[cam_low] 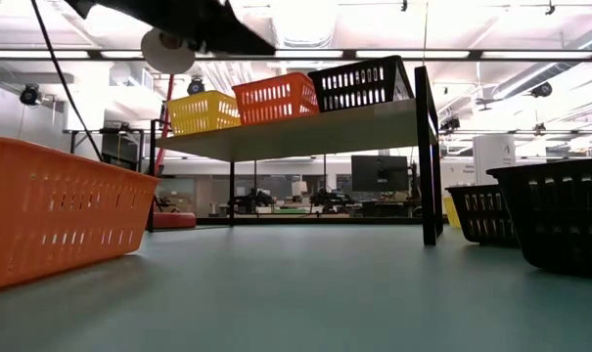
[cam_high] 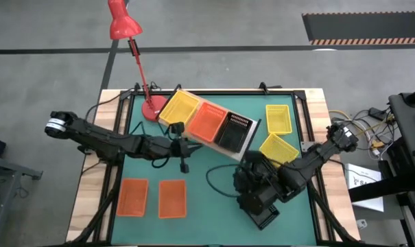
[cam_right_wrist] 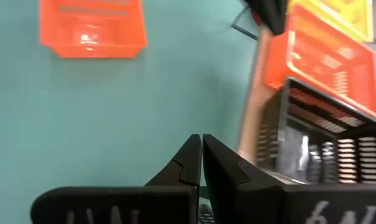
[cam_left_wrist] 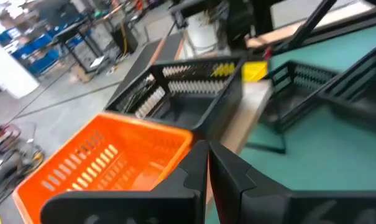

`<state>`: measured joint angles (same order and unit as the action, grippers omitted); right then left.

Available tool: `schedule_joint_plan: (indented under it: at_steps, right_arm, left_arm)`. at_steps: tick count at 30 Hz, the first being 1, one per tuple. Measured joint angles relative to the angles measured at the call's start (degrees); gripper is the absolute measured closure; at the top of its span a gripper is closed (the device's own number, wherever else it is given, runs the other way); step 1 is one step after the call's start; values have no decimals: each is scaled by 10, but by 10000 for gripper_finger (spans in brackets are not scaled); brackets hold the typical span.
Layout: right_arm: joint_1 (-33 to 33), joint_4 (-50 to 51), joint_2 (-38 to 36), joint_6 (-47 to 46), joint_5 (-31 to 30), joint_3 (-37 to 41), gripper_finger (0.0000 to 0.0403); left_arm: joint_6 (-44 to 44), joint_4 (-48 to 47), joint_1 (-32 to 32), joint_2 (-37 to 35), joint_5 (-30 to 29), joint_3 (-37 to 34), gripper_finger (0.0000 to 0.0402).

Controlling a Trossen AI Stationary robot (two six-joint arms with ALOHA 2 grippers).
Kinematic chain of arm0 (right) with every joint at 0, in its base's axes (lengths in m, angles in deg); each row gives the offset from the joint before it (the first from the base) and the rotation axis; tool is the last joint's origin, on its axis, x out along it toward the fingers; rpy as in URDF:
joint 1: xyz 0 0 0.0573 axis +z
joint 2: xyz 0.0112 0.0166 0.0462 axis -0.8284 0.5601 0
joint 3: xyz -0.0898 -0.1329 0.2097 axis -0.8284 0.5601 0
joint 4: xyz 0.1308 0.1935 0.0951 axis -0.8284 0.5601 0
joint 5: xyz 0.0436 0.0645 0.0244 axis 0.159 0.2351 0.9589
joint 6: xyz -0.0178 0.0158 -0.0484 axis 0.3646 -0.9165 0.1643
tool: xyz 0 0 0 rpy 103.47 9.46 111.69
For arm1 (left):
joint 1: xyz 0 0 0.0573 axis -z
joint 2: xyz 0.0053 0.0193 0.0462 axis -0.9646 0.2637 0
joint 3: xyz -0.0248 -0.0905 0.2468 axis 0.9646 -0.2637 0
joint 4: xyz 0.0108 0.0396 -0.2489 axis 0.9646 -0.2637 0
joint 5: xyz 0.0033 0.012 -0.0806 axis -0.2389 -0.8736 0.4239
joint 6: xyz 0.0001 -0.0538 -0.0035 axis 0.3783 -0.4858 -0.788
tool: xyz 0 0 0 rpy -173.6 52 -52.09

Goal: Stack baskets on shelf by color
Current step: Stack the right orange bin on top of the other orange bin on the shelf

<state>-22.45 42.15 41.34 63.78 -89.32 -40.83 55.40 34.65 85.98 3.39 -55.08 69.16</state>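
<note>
Three mesh baskets [cam_high: 206, 122] side by side on wooden shelf [cam_high: 250, 143]; red lamp [cam_high: 123, 22] behind. Left gripper [cam_left_wrist: 207, 163] and right gripper [cam_right_wrist: 201, 152] pinched closed, empty.

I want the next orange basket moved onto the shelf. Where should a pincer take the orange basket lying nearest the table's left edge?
Grip the orange basket by one long rim wall, coming straight down from above. It lies flat, mouth up, empty, apart from its neighbour, so the thin mesh wall is free to pinch.
</note>
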Motion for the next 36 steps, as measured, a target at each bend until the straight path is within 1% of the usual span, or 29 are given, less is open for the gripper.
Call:
schedule_joint_plan:
  at_steps: [4,8,14,22,24,28,30,32,36]
  right_arm:
    - [20,-41,0,16,2,37,394]
    - [37,-100,-8,57,2,83,394]
    - [50,-242,-50,142,4,178,394]
    - [45,-494,-136,280,67,348,394]
    - [45,-551,-158,303,80,392,394]
    - [47,-663,-195,317,82,475,394]
    - [48,-700,-207,337,81,505,394]
    - [48,-713,-219,350,82,525,394]
    - [49,-721,-244,352,82,535,394]
  left_arm:
    - [0,-7,33,-31,2,0,402]
    - [0,-7,71,-57,2,0,401]
    - [-2,-8,122,-80,3,-1,401]
    - [-115,-9,169,-64,4,-13,401]
    - [-150,-9,176,-55,5,-14,401]
    - [-201,-7,191,-31,12,-13,401]
    - [-225,-10,200,-17,13,-12,401]
    - [-247,-13,209,-5,13,-9,401]
    - [-306,-54,229,12,13,1,401]
